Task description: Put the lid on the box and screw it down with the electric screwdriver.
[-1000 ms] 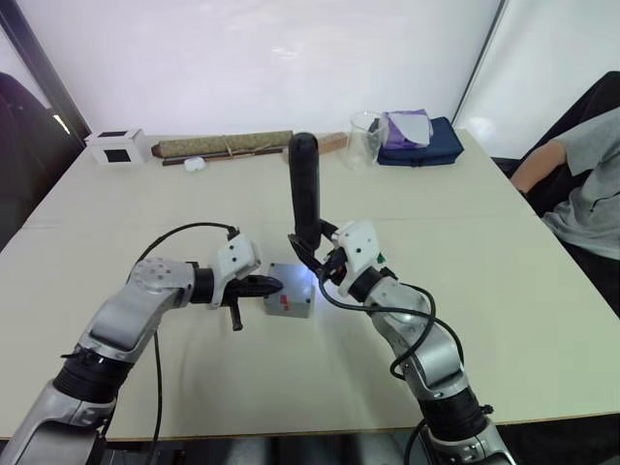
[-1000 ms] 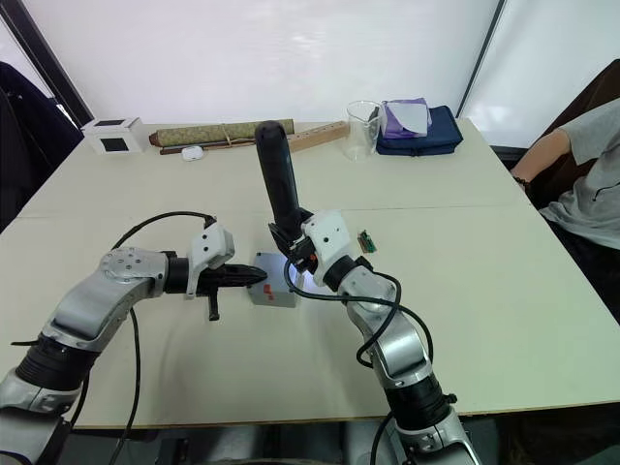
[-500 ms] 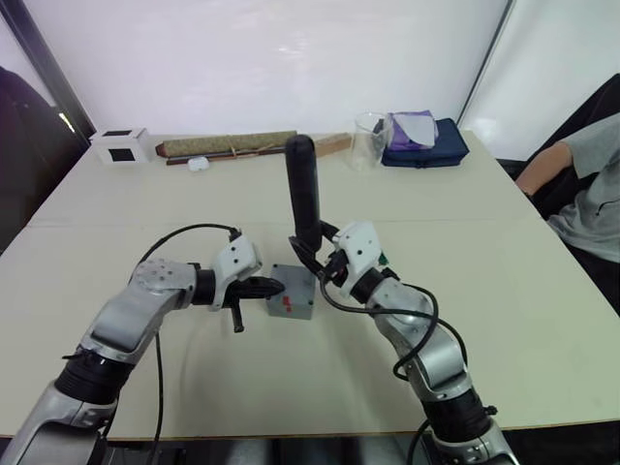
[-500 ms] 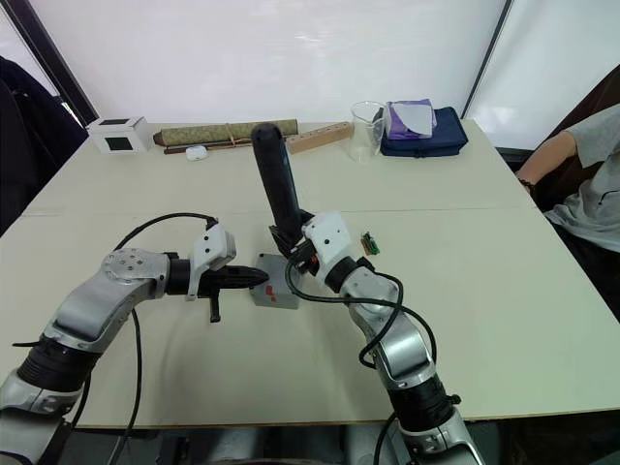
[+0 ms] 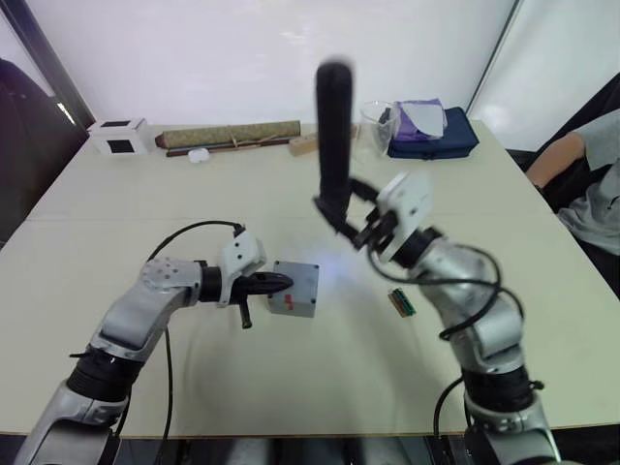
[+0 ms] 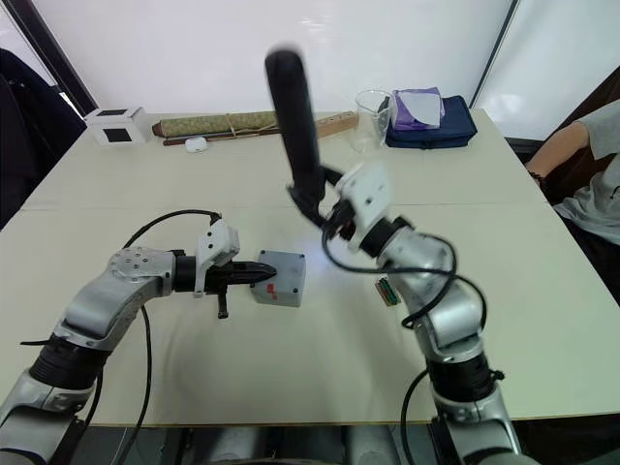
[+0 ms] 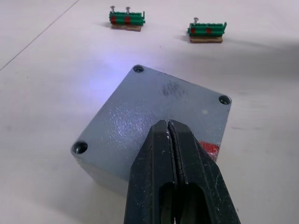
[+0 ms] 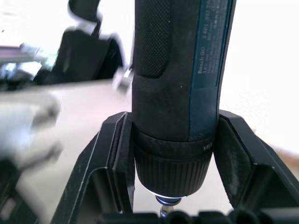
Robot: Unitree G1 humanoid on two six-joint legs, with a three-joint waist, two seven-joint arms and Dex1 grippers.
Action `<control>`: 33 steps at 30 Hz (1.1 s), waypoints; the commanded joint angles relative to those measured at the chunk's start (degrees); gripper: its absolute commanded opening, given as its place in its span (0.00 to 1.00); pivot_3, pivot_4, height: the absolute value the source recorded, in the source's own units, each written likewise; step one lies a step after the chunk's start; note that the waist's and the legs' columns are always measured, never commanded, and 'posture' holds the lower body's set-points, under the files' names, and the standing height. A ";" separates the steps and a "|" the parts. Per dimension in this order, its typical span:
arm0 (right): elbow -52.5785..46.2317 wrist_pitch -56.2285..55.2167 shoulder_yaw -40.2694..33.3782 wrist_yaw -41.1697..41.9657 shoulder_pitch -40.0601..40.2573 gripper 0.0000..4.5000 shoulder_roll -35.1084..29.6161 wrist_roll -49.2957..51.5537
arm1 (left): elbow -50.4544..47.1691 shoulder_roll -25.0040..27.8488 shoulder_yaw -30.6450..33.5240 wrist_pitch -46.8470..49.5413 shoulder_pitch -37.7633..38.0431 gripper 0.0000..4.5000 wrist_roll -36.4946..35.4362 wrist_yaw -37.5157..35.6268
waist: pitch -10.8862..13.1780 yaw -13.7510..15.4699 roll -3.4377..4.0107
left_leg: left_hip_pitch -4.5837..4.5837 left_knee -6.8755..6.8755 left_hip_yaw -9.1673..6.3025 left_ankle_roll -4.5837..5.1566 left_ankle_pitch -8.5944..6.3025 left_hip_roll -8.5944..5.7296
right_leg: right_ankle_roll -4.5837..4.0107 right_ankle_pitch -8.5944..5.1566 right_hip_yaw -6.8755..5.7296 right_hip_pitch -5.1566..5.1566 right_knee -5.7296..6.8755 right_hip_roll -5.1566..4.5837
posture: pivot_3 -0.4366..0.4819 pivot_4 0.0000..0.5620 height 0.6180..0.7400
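The grey box [image 5: 294,288] sits on the table with the lid [image 7: 159,107] on top, screw holes showing at its corners and a red mark on its side. My left gripper [image 5: 276,282] is shut with nothing between its fingers, and its tips lie at the lid's left edge. My right gripper [image 5: 354,225] is shut on the electric screwdriver [image 5: 334,136]. It holds the tool upright, above the table and to the right of the box. In the right wrist view the screwdriver's [image 8: 177,70] lit nose points down between the fingers.
A small green terminal block [image 5: 402,302] lies right of the box, and the left wrist view has two such pieces [image 7: 127,19] beyond it. Along the far edge stand a white cube [image 5: 119,137], a rolled mat [image 5: 232,134], a glass beaker [image 5: 373,126] and a blue bag [image 5: 431,136]. A person [image 5: 591,184] sits at the right.
My right gripper has lifted the screwdriver off the box and carried it up and to the right. The left gripper stays shut against the box.
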 commanded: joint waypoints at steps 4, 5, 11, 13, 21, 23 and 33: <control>-4.17 21.80 -16.05 -6.40 -10.39 0.48 -5.20 20.59 | 3.41 -1.26 0.93 1.34 -0.21 0.00 -0.95 0.11 | 0.10 0.09 0.04 | -0.08 0.03 -0.01 0.00 0.00 0.06 | -0.18 -0.06 -0.02 -0.06 0.01 -0.01 | 0.48 0.27 1.00; -3.77 25.27 -17.88 -7.06 -11.26 0.48 -6.72 23.43 | 3.15 -1.36 1.55 1.98 -0.53 0.00 -1.74 -0.03 | 0.14 0.14 0.03 | -0.15 0.09 -0.01 0.00 0.00 0.06 | -0.19 -0.06 -0.03 -0.08 0.00 -0.05 | 0.48 0.27 1.00; 9.37 55.98 -32.00 -7.19 -18.68 0.48 -25.23 39.45 | -4.17 0.94 6.60 9.46 -5.37 0.00 -11.37 -3.36 | 0.79 0.00 0.12 | -0.63 0.10 0.03 0.01 0.01 0.02 | -0.21 -0.01 0.00 -0.56 -0.02 -0.13 | 0.48 0.27 1.00; 15.65 62.61 -30.01 -2.76 -17.21 0.48 -38.69 40.27 | -8.38 2.93 8.59 13.15 -7.14 0.00 -16.48 -5.64 | 1.41 0.44 0.20 | -1.10 0.29 0.07 0.02 0.01 0.00 | -0.14 0.05 -0.09 -0.83 0.03 -0.11 | 0.48 0.27 1.00; 29.96 63.23 -14.92 8.16 -2.15 0.48 -64.43 49.16 | -16.09 4.96 6.35 15.29 -6.23 0.00 -18.76 -5.20 | 1.59 -0.77 0.40 | -1.83 0.59 0.50 0.91 -0.49 -0.07 | 0.18 0.11 0.03 -1.56 -0.09 0.03 | 0.48 0.27 1.00; 30.10 63.23 -14.47 7.39 -0.43 0.48 -63.55 47.22 | -16.44 5.04 5.71 14.88 -5.52 0.00 -18.13 -4.77 | 1.63 -0.77 0.47 | -1.82 0.74 0.50 0.96 -0.52 -0.04 | 0.19 0.11 0.07 -1.59 0.04 0.10 | 0.48 0.27 1.00; 25.04 60.76 -15.22 1.25 8.71 0.48 -55.83 36.79 | -16.17 4.80 4.71 13.98 -3.35 0.00 -16.05 -2.14 | 1.68 0.11 0.46 | -1.86 1.25 0.47 0.79 -0.42 -0.06 | 0.34 0.30 0.15 -1.40 0.10 0.15 | 0.48 0.27 1.00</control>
